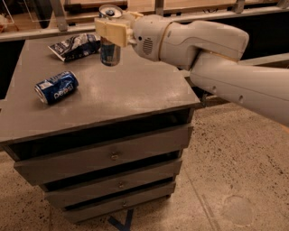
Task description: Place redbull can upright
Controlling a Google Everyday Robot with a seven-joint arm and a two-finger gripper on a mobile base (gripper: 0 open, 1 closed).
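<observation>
behind one lying pepsi can (56,87), end effector (110,30) grips one redbull can (110,54).

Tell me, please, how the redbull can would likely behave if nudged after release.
The redbull can, held upright by the gripper over the table, looks tall and slim, so it probably tips easily. Its smooth metal seems slippery.

Likely office or lab test area, hard to be sure: grey drawer cabinet (113,155) on speckled terrazzo floor (235,180), blue tape mark (121,221) at its foot, metal railing (58,11) behind. Gripper (109,30) above cabinet's top, clamped on redbull can (109,53).
</observation>
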